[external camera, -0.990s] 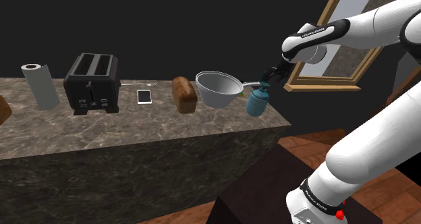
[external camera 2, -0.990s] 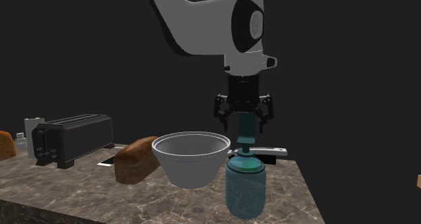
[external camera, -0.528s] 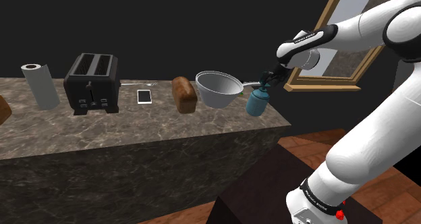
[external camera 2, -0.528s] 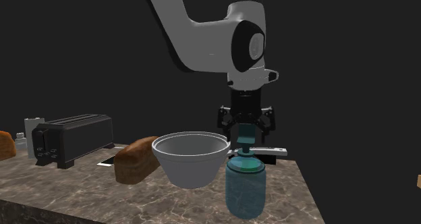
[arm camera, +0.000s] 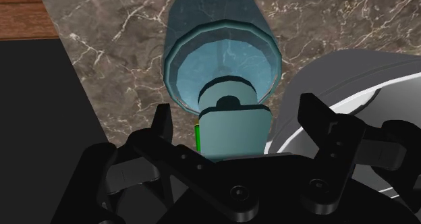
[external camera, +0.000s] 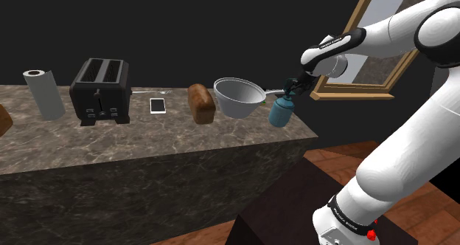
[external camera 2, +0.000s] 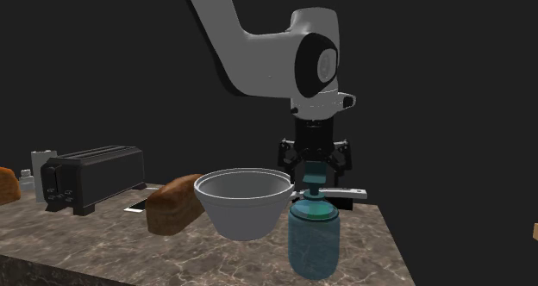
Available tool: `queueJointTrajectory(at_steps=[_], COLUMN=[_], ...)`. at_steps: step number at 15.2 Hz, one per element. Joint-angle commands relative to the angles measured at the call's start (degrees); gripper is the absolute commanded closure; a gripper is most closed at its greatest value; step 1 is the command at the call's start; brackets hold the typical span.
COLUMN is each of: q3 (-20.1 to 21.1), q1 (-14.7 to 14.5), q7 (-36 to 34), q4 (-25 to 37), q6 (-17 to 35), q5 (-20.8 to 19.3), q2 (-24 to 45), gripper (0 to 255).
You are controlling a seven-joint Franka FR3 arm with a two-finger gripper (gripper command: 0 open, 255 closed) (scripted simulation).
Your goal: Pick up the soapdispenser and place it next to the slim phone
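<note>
The soap dispenser (external camera: pixel 281 111) is a teal bottle with a pump top, upright near the counter's corner at the shoulder view's right. My gripper (external camera: pixel 293 85) hangs straight above it, open. In the wrist view the gripper (arm camera: pixel 236 121) has its fingers (arm camera: pixel 162 125) standing on either side of the dispenser's (arm camera: pixel 222 47) pump head, apart from it. The second exterior view has the gripper (external camera 2: pixel 314 168) down around the pump of the dispenser (external camera 2: pixel 313 237). The slim white phone (external camera: pixel 158 105) lies flat further along the counter, between the toaster and the bread.
A pale pan (external camera: pixel 239 96) stands close beside the dispenser, then a bread loaf (external camera: pixel 201 102), a black toaster (external camera: pixel 101 91) and a paper towel roll (external camera: pixel 44 94). The counter edge (external camera: pixel 306 133) drops off just past the dispenser. A wood-framed window is behind the arm.
The gripper has come down over the dispenser, so the pump head now sits between the open fingers. The dispenser has not moved.
</note>
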State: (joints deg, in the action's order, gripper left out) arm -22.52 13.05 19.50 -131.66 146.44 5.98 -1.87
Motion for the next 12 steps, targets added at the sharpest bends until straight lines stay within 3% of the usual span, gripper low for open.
queueJointTrajectory(at_steps=[1,12], q3=[0.0,0.0], q1=[0.0,0.1], q7=[0.0,-0.7], q4=[0.0,0.7], q6=[0.0,-1.5], q5=[0.0,-0.8], q2=[0.0,-0.9], gripper=[255,255])
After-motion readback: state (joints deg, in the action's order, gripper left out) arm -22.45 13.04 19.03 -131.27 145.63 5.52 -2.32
